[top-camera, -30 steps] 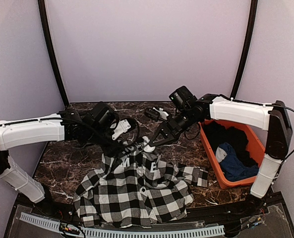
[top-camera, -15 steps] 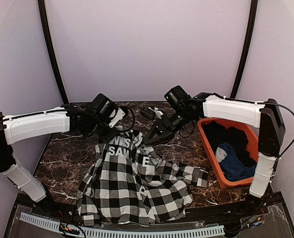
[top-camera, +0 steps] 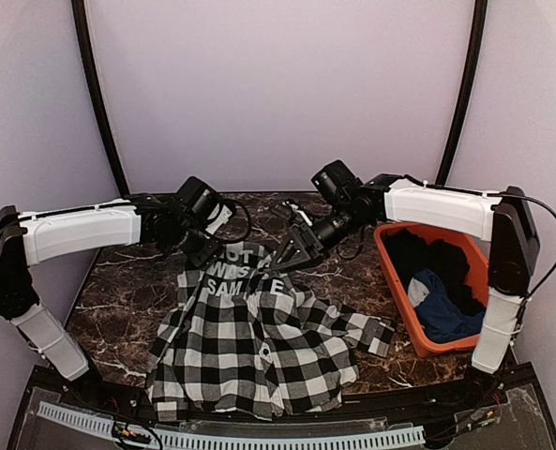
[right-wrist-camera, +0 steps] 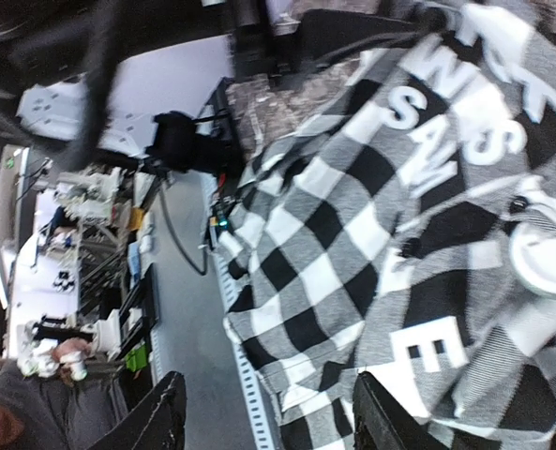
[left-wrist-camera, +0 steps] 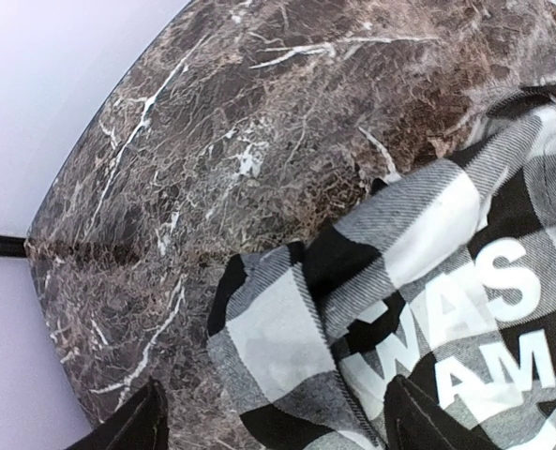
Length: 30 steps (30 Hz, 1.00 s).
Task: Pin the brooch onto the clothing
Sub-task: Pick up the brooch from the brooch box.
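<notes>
Saw the marble table (top-camera: 118, 291) carrying a checked shirt (top-camera: 259, 347), lettering up, between both arms. Caught the left gripper (left-wrist-camera: 278, 422) spread wide and empty over the shirt's far-left corner, the right gripper (right-wrist-camera: 273, 412) likewise parted, gripping nothing, above the lettering. Spotted a pale round disc (right-wrist-camera: 543, 258) on the cloth, maybe the brooch, couldn't tell. Figured on holding cloth taut beside it before pinning.

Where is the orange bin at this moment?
In the top view, the orange bin sits on the right side of the table, between the checked shirt and the right arm, with a blue garment inside.
</notes>
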### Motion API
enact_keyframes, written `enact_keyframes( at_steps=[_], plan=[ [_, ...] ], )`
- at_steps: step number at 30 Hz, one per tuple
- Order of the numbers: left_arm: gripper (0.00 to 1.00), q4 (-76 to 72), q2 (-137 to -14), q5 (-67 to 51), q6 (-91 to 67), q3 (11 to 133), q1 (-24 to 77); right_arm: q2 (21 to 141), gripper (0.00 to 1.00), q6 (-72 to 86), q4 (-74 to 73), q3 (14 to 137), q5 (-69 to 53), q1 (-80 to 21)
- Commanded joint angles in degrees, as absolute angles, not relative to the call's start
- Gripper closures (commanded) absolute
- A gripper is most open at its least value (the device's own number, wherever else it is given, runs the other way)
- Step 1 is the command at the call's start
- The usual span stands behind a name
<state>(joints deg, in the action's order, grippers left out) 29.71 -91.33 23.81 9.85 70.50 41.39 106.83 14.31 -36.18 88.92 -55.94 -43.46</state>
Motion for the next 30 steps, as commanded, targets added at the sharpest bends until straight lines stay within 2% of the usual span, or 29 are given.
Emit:
enact_keyframes(
  at_steps=[1,5,12,16,23,30],
  plan=[
    [0.14,31.4,-86.7,24.8,6.6,71.2,41.1,105.2,0.39,10.1,-38.3,87.2,-40.4,-42.9],
    [0.03,30.1,-80.8,17.8,5.0,69.0,41.1,104.0,0.32,6.3,-37.4,85.1,-31.6,-45.4],
    [0.01,25.6,-73.2,-0.8,5.7,62.0,41.4,98.5,0.28,1.1,-29.7,77.7,-22.1,-48.7],
    [0.01,24.6,-75.0,-7.5,5.0,61.5,42.0,96.7,0.28,2.6,-27.1,77.6,-17.7,-47.6],
    [0.01,24.9,-82.3,-4.1,5.4,63.7,47.9,100.9,0.28,10.8,-33.0,84.5,0.2,-45.2],
    [0.01,23.8,-81.7,0.2,4.9,62.1,48.1,113.1,0.29,20.0,-45.9,103.1,8.8,-34.4]
  ],
)
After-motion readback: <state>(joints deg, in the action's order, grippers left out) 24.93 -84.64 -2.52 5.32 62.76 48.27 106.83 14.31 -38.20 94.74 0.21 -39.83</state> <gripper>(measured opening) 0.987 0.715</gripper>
